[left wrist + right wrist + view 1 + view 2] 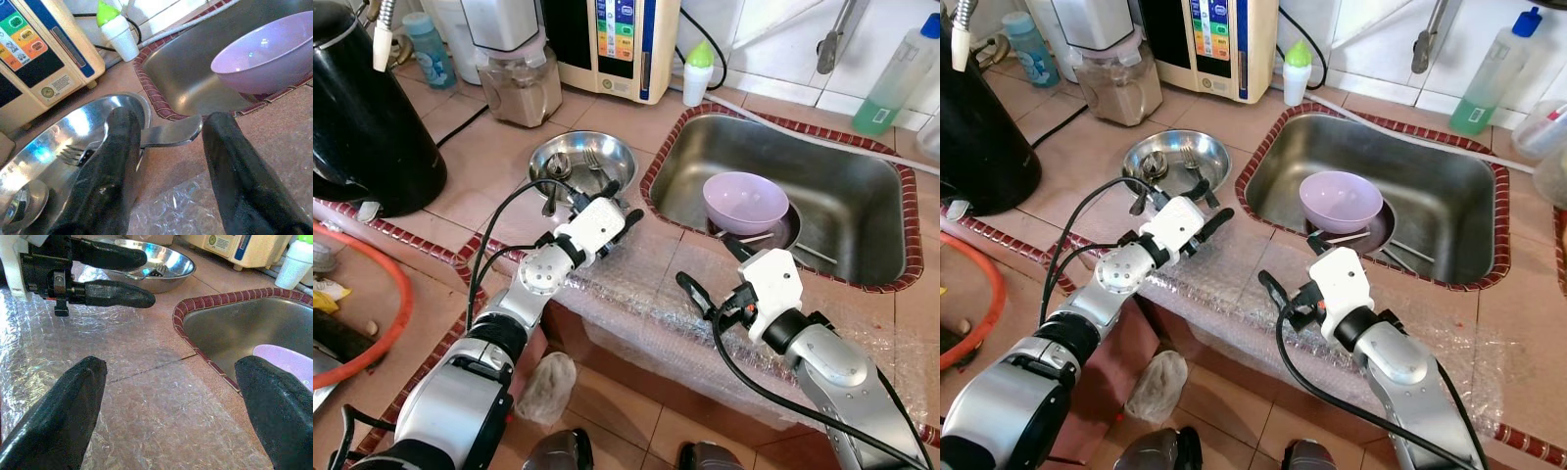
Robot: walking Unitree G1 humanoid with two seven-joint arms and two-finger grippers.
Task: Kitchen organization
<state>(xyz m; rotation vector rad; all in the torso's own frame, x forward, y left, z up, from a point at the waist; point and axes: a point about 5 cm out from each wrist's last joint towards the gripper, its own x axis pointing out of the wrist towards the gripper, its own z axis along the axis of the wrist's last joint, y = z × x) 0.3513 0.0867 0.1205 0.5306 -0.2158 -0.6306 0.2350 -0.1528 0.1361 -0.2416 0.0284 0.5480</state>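
A shallow steel bowl (582, 162) stands on the tiled counter left of the sink (862, 196); it holds a fork (592, 157) and a spoon (558, 168). My left gripper (623, 201) hovers open just in front of that bowl's near rim. In the left wrist view a flat steel handle (171, 133) sticks out over the rim, beyond the gap between the two fingers. A lilac bowl (744, 201) rests on a dark pan (793, 230) in the sink. My right gripper (713, 269) stands open and empty over the bubble wrap (646, 284) on the counter's front edge.
A black kettle (362, 108) stands far left, with a blender jar (519, 78) and a cream appliance (617, 39) at the back. A small green-capped bottle (697, 73) and a green soap bottle (896, 78) flank the sink. An orange hoop (372, 323) lies lower left.
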